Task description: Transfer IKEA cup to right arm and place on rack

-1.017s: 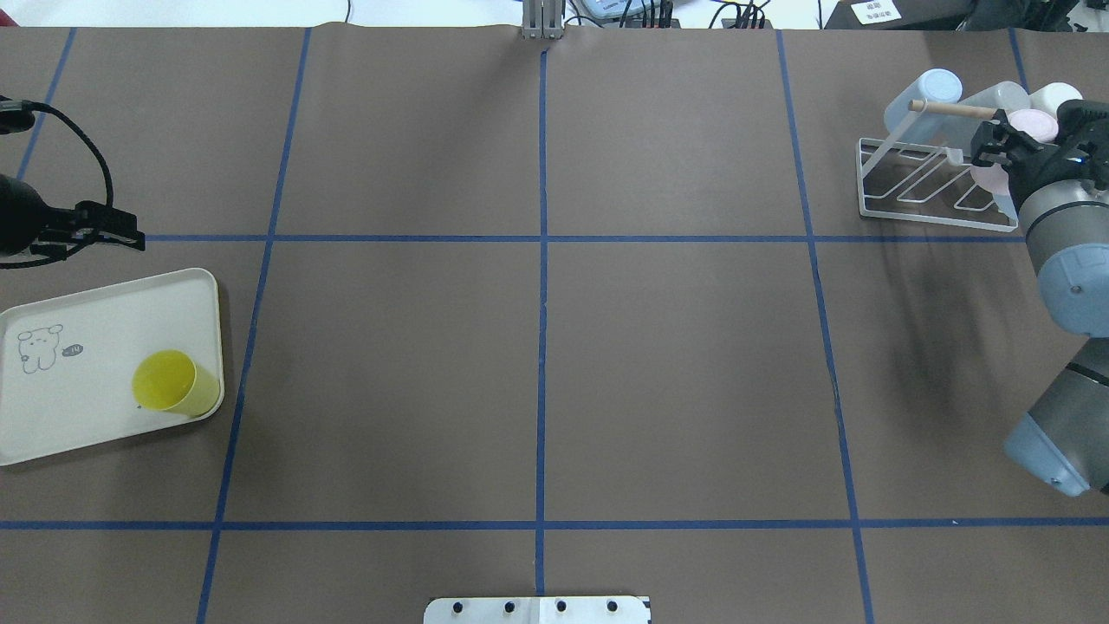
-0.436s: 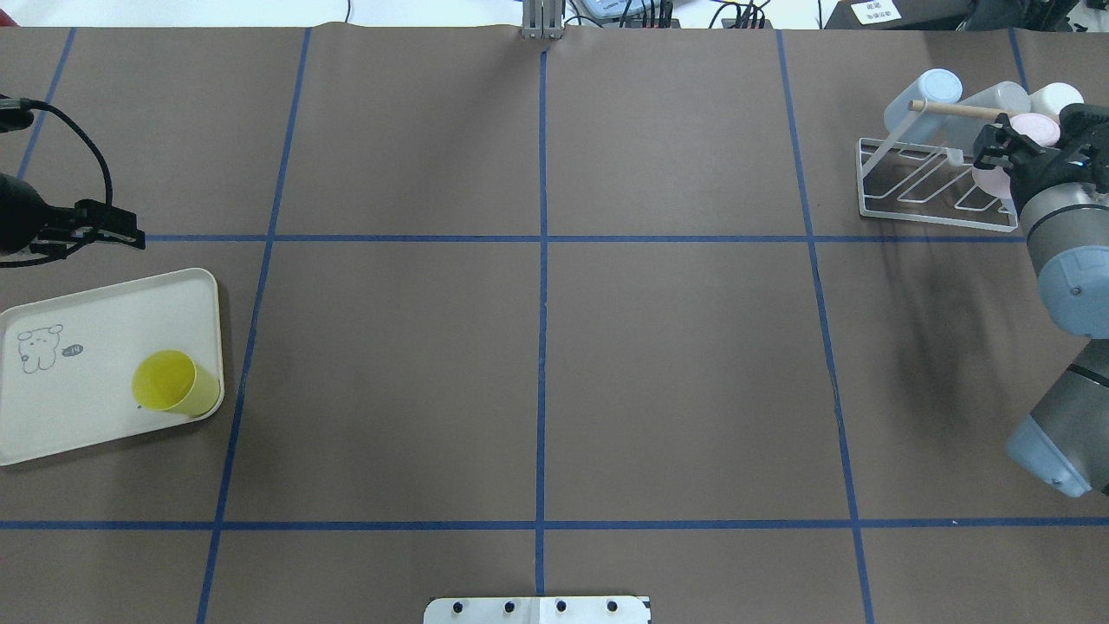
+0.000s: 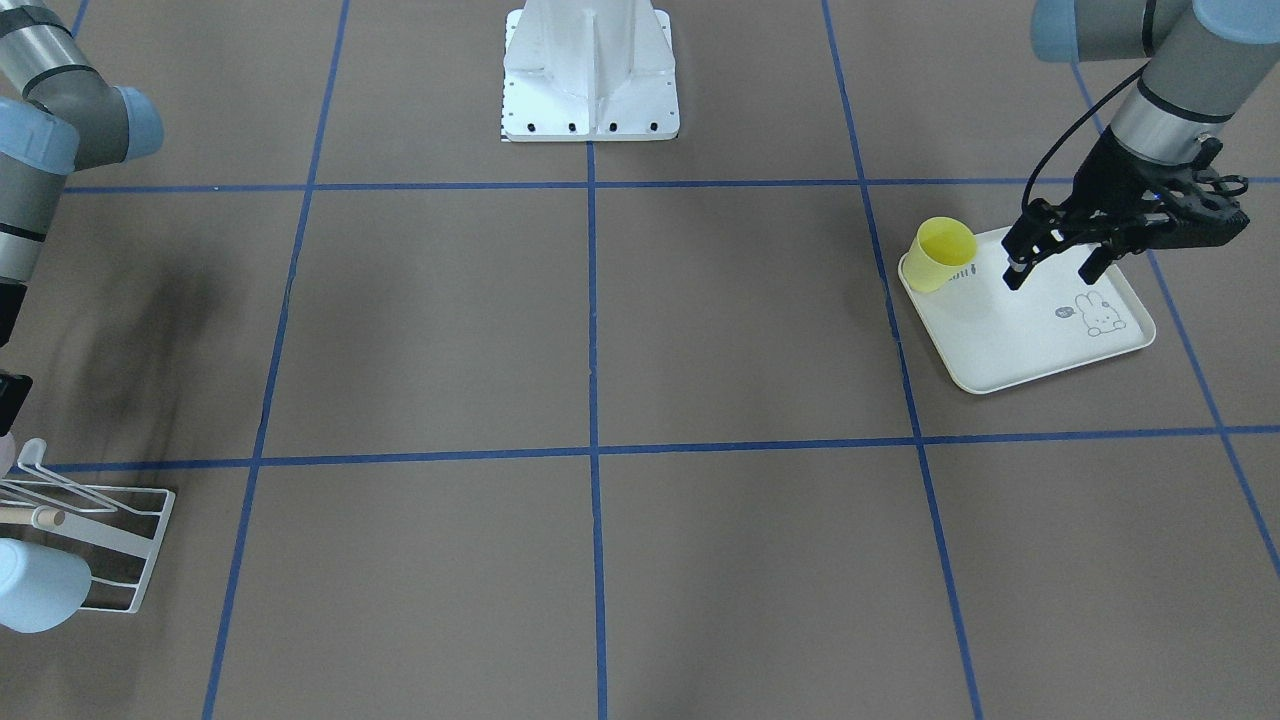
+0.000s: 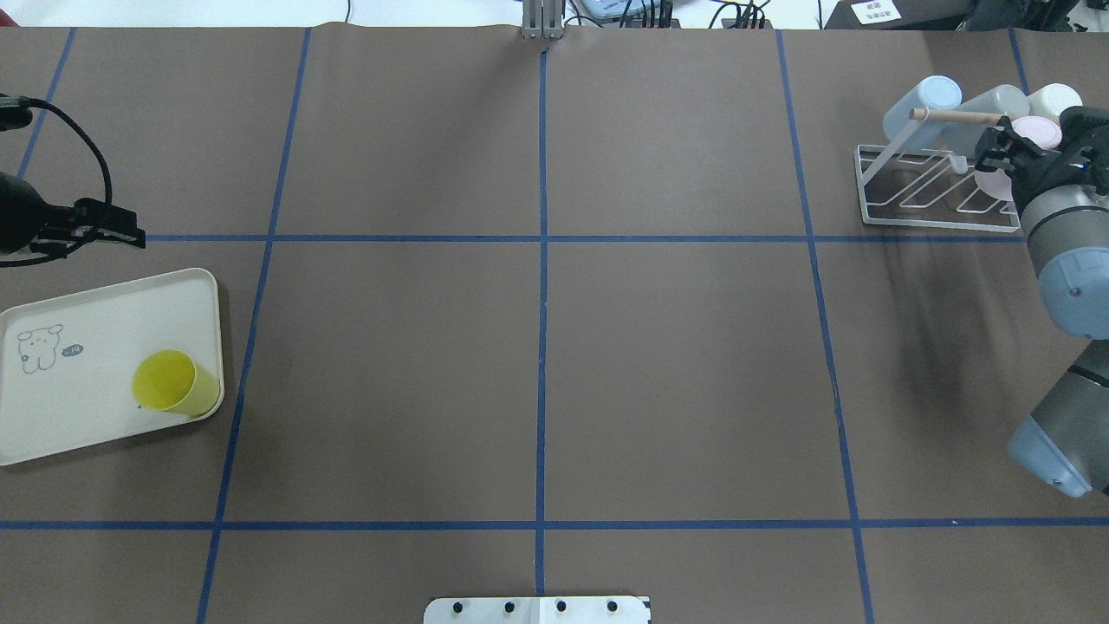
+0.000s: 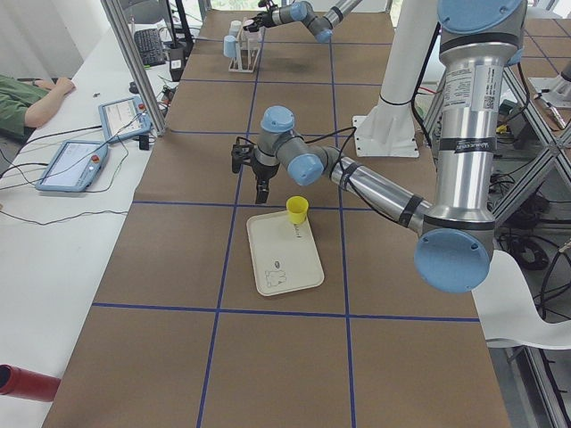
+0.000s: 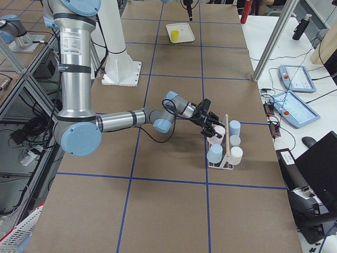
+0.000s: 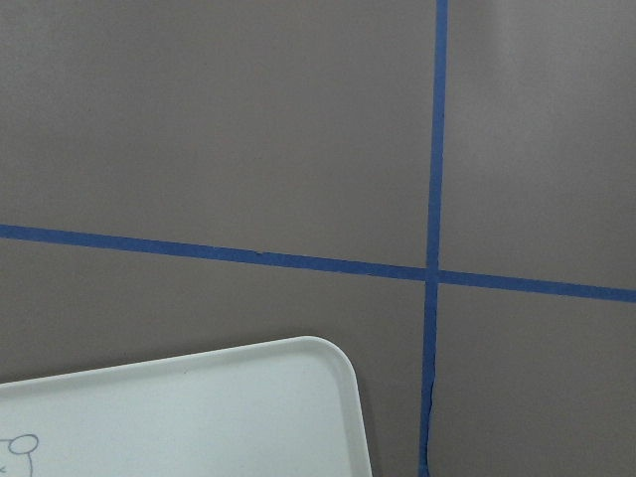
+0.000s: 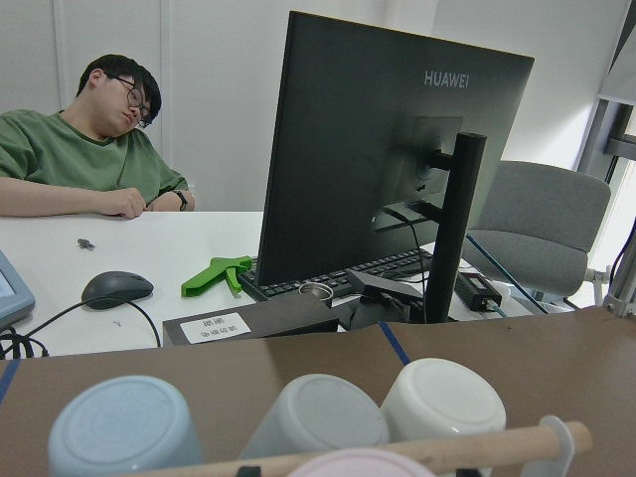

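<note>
Fingers [image 3: 1022, 255] of left gripper [image 3: 1050, 278] hang spread near the tray [image 3: 1010, 340] with the cup [image 3: 940, 255]. Right gripper [image 4: 992, 152] is at the rack [image 4: 940, 225]; its grip I cannot tell. Monitor [image 8: 378, 169] says HUAWEI.

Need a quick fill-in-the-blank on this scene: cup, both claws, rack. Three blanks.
1. The yellow cup stands upright on the cream ____.
2. The left claw hovers near that cup, ____ and holding nothing.
3. The right claw is at the white wire ____, which holds other cups.

Missing words: tray; open; rack.
</note>
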Robot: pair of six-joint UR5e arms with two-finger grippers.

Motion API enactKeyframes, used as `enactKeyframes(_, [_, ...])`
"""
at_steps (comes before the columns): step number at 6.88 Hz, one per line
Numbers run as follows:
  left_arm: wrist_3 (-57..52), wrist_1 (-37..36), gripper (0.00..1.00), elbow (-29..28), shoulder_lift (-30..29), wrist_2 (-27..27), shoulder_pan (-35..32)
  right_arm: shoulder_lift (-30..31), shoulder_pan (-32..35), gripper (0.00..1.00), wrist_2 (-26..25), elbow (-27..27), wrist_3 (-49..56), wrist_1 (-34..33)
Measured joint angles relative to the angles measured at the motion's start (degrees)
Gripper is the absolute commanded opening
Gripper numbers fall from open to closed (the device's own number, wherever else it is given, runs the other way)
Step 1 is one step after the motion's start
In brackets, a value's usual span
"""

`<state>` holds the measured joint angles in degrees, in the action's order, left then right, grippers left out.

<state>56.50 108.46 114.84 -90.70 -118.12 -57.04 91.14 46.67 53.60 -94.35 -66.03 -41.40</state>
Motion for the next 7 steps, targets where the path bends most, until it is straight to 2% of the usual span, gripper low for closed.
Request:
enactKeyframes(5, [0.0,0.0,1.0,0.0,0.0,0.0,0.1,-0.2,0.0,1.0,-0.1,-0.5,0.0,0.0])
enactKeyframes(7, [-0.2,0.0,1.0,-0.1,0.1,-0.2,0.1,-0.1,0.1,1.0,-1.1,-1.2,-0.4,3.4])
